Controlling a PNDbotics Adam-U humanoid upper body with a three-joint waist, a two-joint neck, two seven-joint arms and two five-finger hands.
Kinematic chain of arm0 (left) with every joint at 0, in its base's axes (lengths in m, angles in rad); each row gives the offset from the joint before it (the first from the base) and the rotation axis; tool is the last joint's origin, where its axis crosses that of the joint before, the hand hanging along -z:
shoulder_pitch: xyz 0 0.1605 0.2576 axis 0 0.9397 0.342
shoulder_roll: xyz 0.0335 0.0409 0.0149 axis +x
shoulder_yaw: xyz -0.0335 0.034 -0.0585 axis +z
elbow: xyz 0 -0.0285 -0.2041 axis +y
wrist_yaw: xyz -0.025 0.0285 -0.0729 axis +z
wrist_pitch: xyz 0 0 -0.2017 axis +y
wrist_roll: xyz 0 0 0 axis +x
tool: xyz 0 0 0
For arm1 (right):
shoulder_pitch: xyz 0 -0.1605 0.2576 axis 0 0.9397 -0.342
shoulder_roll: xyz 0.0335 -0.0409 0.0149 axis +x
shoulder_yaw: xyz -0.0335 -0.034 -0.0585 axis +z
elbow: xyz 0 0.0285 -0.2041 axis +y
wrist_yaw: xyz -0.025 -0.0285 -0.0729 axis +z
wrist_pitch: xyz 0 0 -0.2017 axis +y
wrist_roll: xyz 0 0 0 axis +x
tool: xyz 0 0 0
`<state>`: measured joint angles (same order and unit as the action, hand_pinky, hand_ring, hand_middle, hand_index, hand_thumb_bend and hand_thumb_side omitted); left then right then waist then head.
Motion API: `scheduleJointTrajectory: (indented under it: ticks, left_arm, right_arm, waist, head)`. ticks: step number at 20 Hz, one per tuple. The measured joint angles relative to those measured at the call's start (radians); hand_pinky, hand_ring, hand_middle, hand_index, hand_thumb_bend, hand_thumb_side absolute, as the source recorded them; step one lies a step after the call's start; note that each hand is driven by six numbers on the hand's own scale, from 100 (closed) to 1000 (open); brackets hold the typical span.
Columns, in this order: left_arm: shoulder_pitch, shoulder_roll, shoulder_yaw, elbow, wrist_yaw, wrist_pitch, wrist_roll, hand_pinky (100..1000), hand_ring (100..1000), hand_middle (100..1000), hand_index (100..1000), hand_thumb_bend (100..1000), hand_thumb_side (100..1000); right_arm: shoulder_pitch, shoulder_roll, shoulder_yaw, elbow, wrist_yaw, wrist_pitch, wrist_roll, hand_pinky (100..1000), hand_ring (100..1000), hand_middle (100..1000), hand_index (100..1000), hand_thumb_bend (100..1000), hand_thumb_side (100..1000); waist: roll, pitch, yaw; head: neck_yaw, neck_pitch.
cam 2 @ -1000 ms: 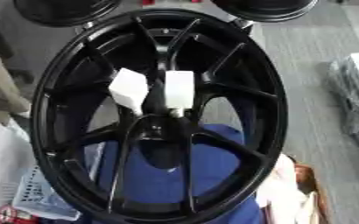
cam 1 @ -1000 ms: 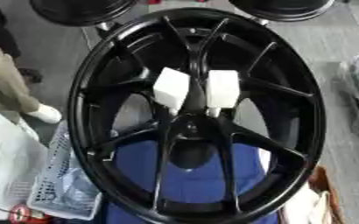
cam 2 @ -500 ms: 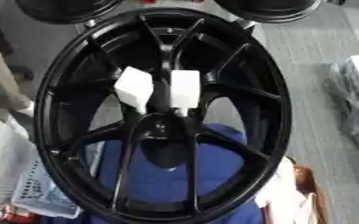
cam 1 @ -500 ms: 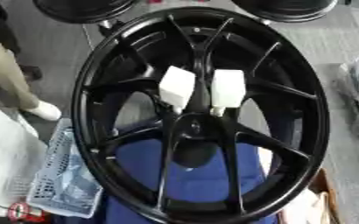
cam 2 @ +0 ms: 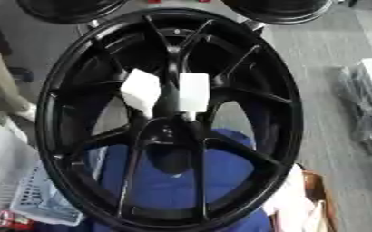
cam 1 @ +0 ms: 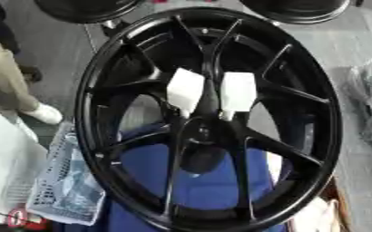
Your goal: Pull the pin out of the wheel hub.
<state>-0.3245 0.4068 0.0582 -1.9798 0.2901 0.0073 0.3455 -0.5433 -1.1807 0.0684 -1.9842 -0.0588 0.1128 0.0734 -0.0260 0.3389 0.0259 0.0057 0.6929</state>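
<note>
Hands unseen — two white blocks against spokes of the wheel hub

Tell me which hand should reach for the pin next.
Neither hand shows, so no pick. The left white piece and right white piece flank the middle spoke of the wheel evenly; neither side looks favoured.

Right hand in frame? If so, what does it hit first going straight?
No hand shows in either view, so no line to judge. The wheel hub, two white pieces near its centre, fills the frame.
</note>
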Motion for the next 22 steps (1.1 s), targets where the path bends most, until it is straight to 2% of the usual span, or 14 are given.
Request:
scheduleJointTrajectory:
  ticks: [7, 13, 22]
  left_arm:
    - [0.008, 0.000, -0.006, 0.000, 0.000, 0.006, -0.006, 831, 683, 653, 720, 179, 608]
    - [0.008, 0.009, -0.012, 0.000, 0.000, 0.011, -0.010, 832, 684, 654, 720, 176, 612]
    - [0.008, 0.017, -0.017, 0.000, 0.000, 0.015, -0.014, 832, 684, 654, 721, 172, 616]
  right_arm:
    - [-0.068, -0.046, 0.045, -0.004, 0.075, -0.040, 0.203, 826, 836, 803, 850, 192, 395]
    - [-0.140, -0.057, 0.105, -0.004, 0.114, -0.057, 0.355, 835, 846, 808, 853, 229, 412]
    - [-0.270, -0.047, 0.204, -0.005, 0.118, -0.086, 0.519, 837, 850, 810, 854, 271, 422]
  waist:
    - [-0.011, 0.000, 0.001]
    - [-0.023, 0.000, 0.005]
    - [-0.035, 0.000, 0.011]
  head:
    - [-0.003, 0.000]
    - [-0.008, 0.000]
    - [-0.009, -0.001]
